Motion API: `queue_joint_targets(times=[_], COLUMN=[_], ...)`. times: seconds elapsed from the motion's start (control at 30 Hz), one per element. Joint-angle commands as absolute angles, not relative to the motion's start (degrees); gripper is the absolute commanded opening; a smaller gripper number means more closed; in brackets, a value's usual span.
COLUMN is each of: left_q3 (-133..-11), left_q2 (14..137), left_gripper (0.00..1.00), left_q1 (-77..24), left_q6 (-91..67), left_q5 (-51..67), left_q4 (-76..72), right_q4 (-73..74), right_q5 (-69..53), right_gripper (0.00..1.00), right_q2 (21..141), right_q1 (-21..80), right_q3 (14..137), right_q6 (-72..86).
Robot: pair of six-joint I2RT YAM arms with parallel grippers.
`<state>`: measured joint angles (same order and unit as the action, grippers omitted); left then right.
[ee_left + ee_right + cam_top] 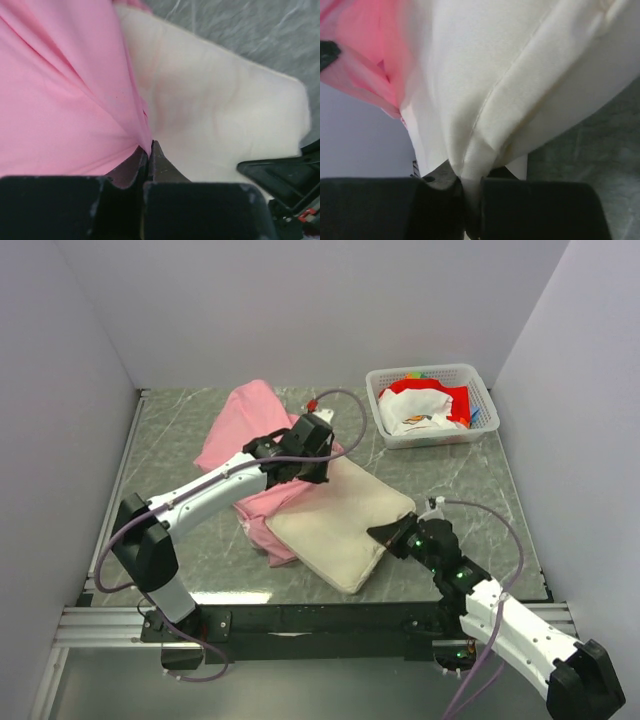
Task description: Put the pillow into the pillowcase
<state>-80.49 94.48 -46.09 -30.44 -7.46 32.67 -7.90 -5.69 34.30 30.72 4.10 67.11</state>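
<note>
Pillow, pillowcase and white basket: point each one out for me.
pillow (345,525), top view, middle of its bare cream face.
pillowcase (243,415), top view, bunched far end.
basket (440,438), top view, near wall.

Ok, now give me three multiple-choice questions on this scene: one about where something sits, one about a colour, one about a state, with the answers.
1. Where on the table does the white basket stand?
A) far right corner
B) near left corner
C) centre

2. What colour is the pillowcase?
A) blue
B) pink
C) green

3. What is the right gripper doing?
A) open, holding nothing
B) shut on the edge of the pillow
C) shut on the basket

Answers:
1 A, the top view shows it at the back right.
2 B, pink fabric shows in every view.
3 B, in the right wrist view its jaws pinch cream fabric.
</note>
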Motion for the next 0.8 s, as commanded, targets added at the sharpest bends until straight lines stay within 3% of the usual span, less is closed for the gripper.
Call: queue_joint_targets(times=[0.0, 0.1, 0.27, 0.37, 0.57, 0.63, 0.77], left_q3=[-94.46, -101.24, -100.81, -100.71, -119.50, -120.06, -109.91], left_q2=[92.02, 91.06, 93.06, 93.69, 92.30, 90.89, 89.56], left_gripper=[0.01, 0.01, 0.01, 0.01, 0.01, 0.01, 0.01], left_q1=[-49.57, -49.83, -49.04, -50.44, -53.26, -53.17, -50.81], left_q6=[-26.99, -25.84, -25.40, -26.19, -25.93, -25.84, -26.45], left_q5=[-10.98, -13.87, -14.68, -10.90, -12.04, -13.09, -13.29], left_q4=[40.14, 43.15, 44.73, 43.34, 48.25, 47.55, 45.80], right_q4=[-7.48, -3.09, 3.07, 2.47, -5.62, -6.15, -3.27], right_q5=[-6.85, -6.42, -5.10, -4.05, -8.44, -7.48, -7.91], right_gripper=[0.00, 0.00, 0.00, 0.00, 0.00, 0.00, 0.00], right_q2=[33.67, 31.91, 33.39, 35.50, 41.57, 42.89, 43.77], right_q1=[30.76, 30.85, 30.76, 30.76, 30.76, 30.76, 30.67], right_q3=[19.75, 29.59, 47.33, 50.88, 41.07, 38.77, 40.23], right_q6=[59.17, 55.30, 51.07, 50.19, 54.40, 54.32, 52.92])
